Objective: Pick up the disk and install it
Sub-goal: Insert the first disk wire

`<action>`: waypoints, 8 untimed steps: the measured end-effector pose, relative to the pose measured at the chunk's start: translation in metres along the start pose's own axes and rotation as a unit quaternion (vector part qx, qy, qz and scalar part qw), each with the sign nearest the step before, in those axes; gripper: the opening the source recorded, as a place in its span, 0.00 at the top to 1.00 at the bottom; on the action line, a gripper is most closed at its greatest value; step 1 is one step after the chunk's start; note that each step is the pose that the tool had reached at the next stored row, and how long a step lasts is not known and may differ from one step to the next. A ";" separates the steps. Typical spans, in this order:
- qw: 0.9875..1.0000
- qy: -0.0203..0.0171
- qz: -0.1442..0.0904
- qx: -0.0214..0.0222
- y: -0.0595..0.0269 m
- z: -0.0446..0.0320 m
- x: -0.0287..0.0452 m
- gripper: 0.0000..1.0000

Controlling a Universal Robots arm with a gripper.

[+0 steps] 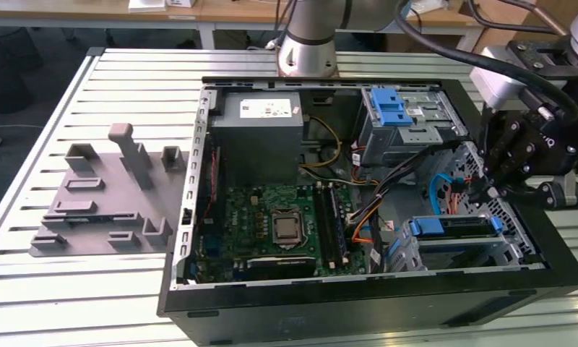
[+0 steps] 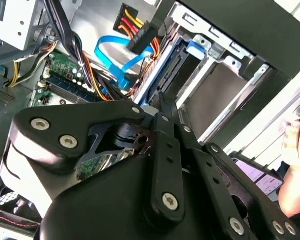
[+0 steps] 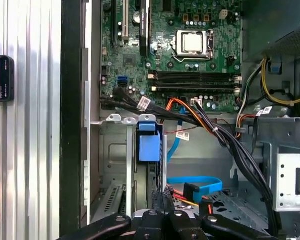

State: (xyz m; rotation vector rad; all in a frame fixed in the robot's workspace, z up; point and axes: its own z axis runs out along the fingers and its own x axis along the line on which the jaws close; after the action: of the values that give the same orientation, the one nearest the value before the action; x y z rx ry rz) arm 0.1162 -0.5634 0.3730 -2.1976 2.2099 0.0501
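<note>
The disk (image 1: 453, 227) sits on edge in the drive bay at the case's corner on the exterior view's right. Its blue rail and tab (image 3: 149, 146) show at the bay's mouth. In the second wrist view the disk (image 2: 162, 70) runs into the bay beside an empty slot (image 2: 210, 97). My gripper (image 1: 484, 192) hangs just above the bay, shut, fingertips together. In both wrist views the gripper (image 2: 162, 104) (image 3: 162, 196) points at the disk's near end. Whether it touches the disk I cannot tell.
The open computer case (image 1: 366, 303) lies on a slatted table. Inside are a motherboard (image 1: 279, 224), a grey power supply (image 1: 260, 119), a metal cage with a blue latch (image 1: 400, 116) and cables (image 2: 115, 55). A grey fixture (image 1: 106, 195) lies on the exterior view's left. A person's hand (image 2: 296, 145) and a phone (image 3: 0, 77) are beside the case.
</note>
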 end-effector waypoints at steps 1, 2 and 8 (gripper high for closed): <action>1.000 0.000 0.000 0.000 -0.0010 0.0002 -0.0003 0.89; 1.000 0.000 0.000 0.000 -0.0019 0.0004 -0.0007 0.89; 1.000 0.000 0.000 0.000 -0.0049 0.0014 -0.0054 0.89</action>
State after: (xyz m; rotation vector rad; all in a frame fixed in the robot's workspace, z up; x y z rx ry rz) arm 0.1212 -0.5580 0.3718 -2.1976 2.2100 0.0502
